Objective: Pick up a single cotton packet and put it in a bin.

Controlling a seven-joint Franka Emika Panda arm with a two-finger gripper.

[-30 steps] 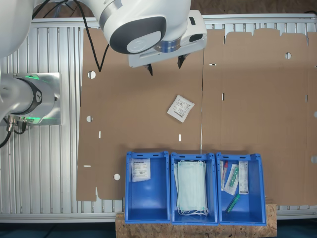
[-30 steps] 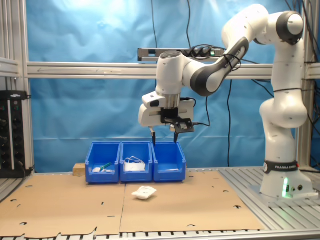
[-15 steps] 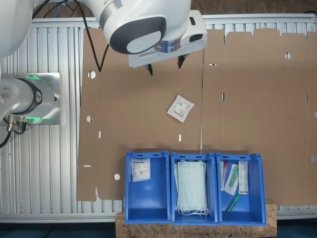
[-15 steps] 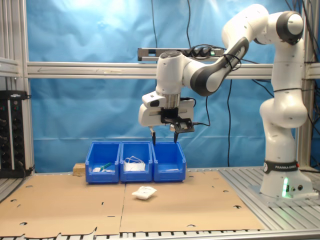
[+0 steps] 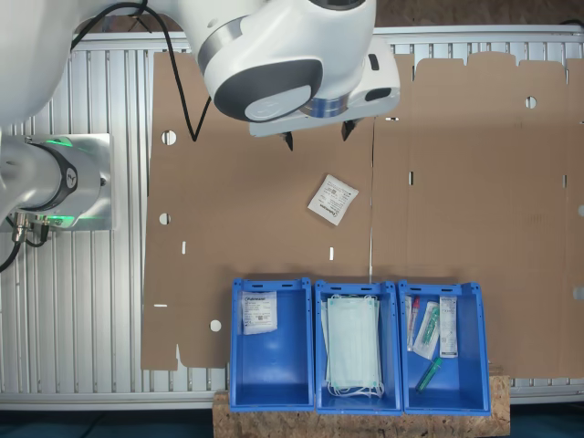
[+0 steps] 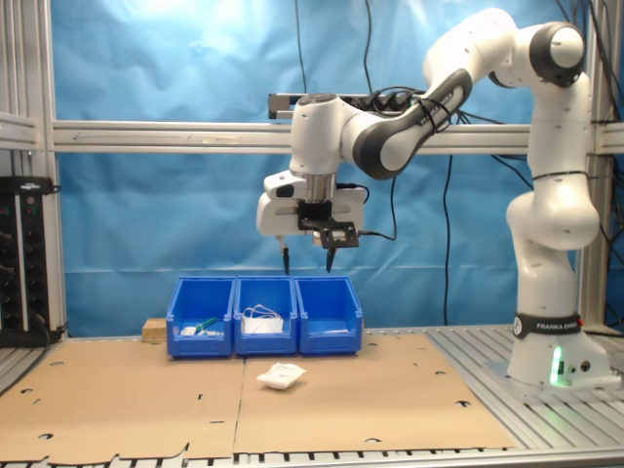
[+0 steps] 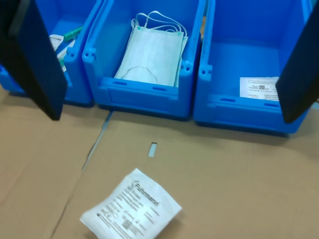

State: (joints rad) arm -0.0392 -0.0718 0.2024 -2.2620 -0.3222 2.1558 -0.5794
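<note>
A cotton packet [image 5: 332, 199], a small white square with fine print, lies flat on the brown cardboard [image 5: 274, 210]; it also shows in the second exterior view [image 6: 281, 375] and the wrist view [image 7: 130, 209]. My gripper [image 5: 318, 137] hangs open and empty high above the cardboard [image 6: 307, 263], short of the packet on the side away from the bins. Its dark fingers [image 7: 35, 55] frame the wrist view. The bin [image 5: 271, 370] at the first exterior view's left end of the row holds another white packet [image 5: 258, 312]; this bin [image 6: 330, 322] also appears in the wrist view [image 7: 249, 110].
The middle blue bin [image 5: 358, 288] holds pale green masks [image 5: 354, 345]. The third blue bin [image 5: 441, 401] holds tubes and narrow packets. All three stand in a row at the cardboard's edge. The arm's base [image 5: 55, 182] sits on a metal plate beside the cardboard.
The gripper has shifted toward the first exterior view's right, nearer over the loose packet, and risen slightly in the second exterior view. It stays open. The packet has not moved.
</note>
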